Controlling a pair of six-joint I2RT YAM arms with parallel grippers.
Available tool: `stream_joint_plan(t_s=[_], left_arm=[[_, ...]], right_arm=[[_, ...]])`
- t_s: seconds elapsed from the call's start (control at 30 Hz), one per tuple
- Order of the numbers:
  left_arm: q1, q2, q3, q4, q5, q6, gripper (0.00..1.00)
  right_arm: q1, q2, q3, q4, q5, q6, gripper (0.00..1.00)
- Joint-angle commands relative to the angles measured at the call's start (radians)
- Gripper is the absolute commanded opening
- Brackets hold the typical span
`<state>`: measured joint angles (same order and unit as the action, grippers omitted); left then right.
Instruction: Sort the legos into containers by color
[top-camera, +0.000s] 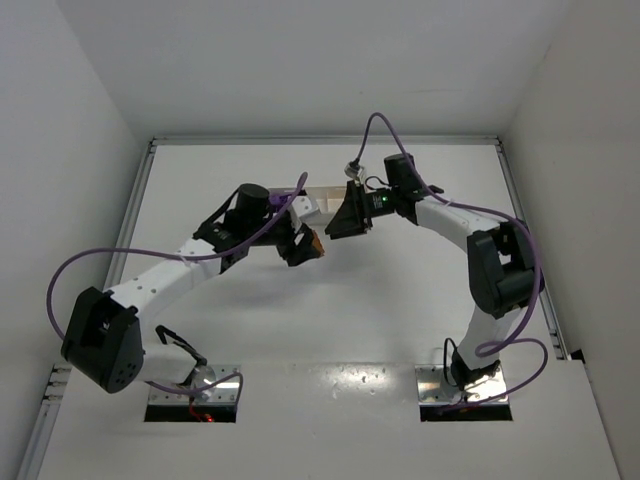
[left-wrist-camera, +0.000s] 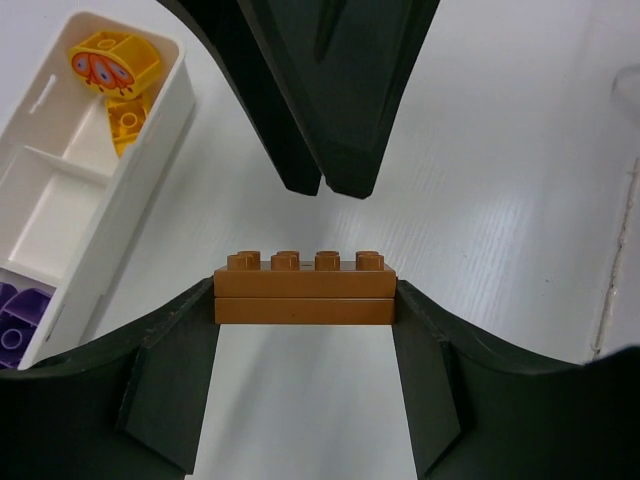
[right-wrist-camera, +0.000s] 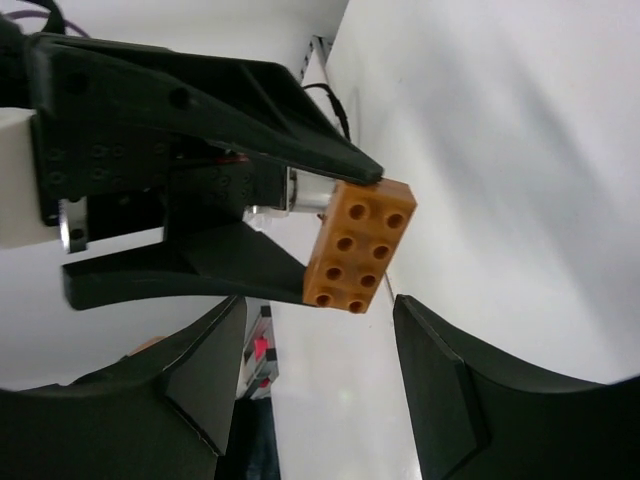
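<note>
A brown lego brick (left-wrist-camera: 305, 290) hangs above the table, studs up, with my left gripper (left-wrist-camera: 305, 302) shut on its two short ends. The right wrist view shows the brick's (right-wrist-camera: 360, 245) studded top. My right gripper (right-wrist-camera: 318, 335) is open, and the brick sits just beyond its fingertips, not between them. From the top, both grippers meet mid-table, left (top-camera: 308, 246) and right (top-camera: 340, 222). The white tray (left-wrist-camera: 150, 150) lies at the back middle of the table. Yellow legos (left-wrist-camera: 115, 65) are in its right container and purple legos (left-wrist-camera: 18, 315) in its left one.
The tray's middle compartment (left-wrist-camera: 60, 215) shows only white floor. Metal rails (top-camera: 140, 210) run along the table's left and right (top-camera: 522, 210) edges, with white walls beyond. The right arm's fingers (left-wrist-camera: 330, 100) hang close over the brick in the left wrist view.
</note>
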<state>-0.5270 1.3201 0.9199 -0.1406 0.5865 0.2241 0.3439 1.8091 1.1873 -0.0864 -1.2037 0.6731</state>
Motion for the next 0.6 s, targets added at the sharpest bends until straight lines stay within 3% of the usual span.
stream_joint_plan(t_s=[0.0, 0.57], left_arm=[[-0.021, -0.002, 0.05, 0.018, -0.014, 0.017, 0.24], [-0.039, 0.025, 0.086, 0.018, -0.024, 0.017, 0.24]], right_arm=[[0.007, -0.014, 0.001, -0.021, 0.033, -0.05, 0.61], [0.044, 0.035, 0.029, -0.039, 0.046, -0.06, 0.6]])
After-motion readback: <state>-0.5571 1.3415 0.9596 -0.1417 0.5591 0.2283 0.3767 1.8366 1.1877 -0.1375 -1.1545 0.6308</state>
